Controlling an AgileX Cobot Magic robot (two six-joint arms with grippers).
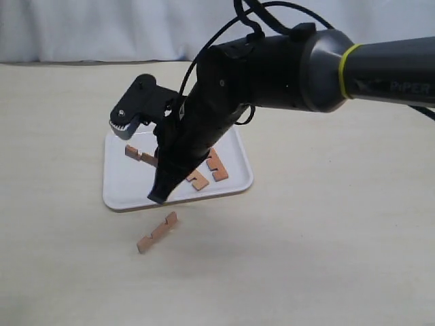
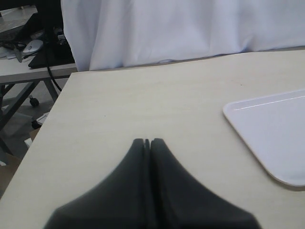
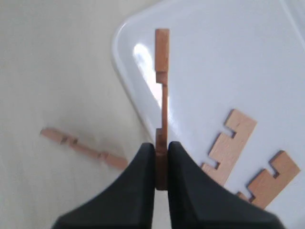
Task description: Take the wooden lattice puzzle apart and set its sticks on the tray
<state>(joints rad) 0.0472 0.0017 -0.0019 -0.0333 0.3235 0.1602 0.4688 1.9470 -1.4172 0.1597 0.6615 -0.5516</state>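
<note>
My right gripper (image 3: 162, 157) is shut on one reddish-brown notched stick (image 3: 162, 86). I see that stick edge-on, and it juts out from the fingertips above a corner of the white tray (image 3: 200, 43). Two sticks (image 3: 229, 143) (image 3: 270, 177) lie flat on the tray, also visible in the exterior view (image 1: 216, 165) (image 1: 198, 180). Another stick (image 1: 157, 232) lies on the table just in front of the tray (image 1: 126, 187). The held stick (image 1: 139, 155) pokes out left of the right arm (image 1: 197, 122). My left gripper (image 2: 147, 141) is shut and empty over bare table. No assembled lattice is visible.
The beige table (image 1: 326, 258) ends at a white curtain (image 1: 102, 27) at the back. The left wrist view shows the table's side edge (image 2: 52, 109), a tray corner (image 2: 267, 133), and desks and cables beyond.
</note>
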